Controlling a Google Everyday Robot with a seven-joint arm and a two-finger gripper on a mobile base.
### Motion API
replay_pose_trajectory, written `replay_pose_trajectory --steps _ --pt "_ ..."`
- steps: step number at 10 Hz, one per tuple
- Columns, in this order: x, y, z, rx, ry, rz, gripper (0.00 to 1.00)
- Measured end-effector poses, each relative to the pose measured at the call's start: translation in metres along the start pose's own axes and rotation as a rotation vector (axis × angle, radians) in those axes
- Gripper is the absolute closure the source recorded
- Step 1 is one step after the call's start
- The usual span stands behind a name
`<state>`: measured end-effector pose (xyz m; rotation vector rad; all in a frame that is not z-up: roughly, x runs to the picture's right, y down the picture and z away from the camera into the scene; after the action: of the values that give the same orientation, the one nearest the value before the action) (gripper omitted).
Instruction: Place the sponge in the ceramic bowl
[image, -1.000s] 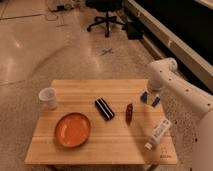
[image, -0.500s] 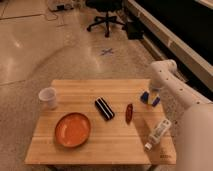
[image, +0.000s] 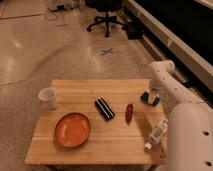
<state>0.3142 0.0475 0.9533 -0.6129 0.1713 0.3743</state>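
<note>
Warm, dim indoor light; soft glare on floor (image: 30, 45); upper right dark; tool (image: 151, 93) over right edge of table (image: 100, 142).

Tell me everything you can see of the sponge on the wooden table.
The sponge is a small dark-blue rectangular block with a paler edge. It lies on the wooden table near its right edge, far from the orange ceramic bowl. The gripper is right over it; whether it touches the sponge cannot be told.

Arm (image: 176, 94) folded; hand (image: 152, 90) points down, far right.
</note>
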Motion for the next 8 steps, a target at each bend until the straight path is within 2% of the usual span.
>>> replay_pose_trajectory --steps 2,4,6,8 --pt "0.000 0.000 0.007 -0.010 0.009 0.008 0.39" --pt "0.000 0.001 0.011 -0.015 0.014 0.006 0.56" --pt "-0.001 0.002 0.012 -0.010 0.024 -0.011 0.78" --pt "-0.004 0.003 0.001 0.007 0.011 -0.037 0.98"
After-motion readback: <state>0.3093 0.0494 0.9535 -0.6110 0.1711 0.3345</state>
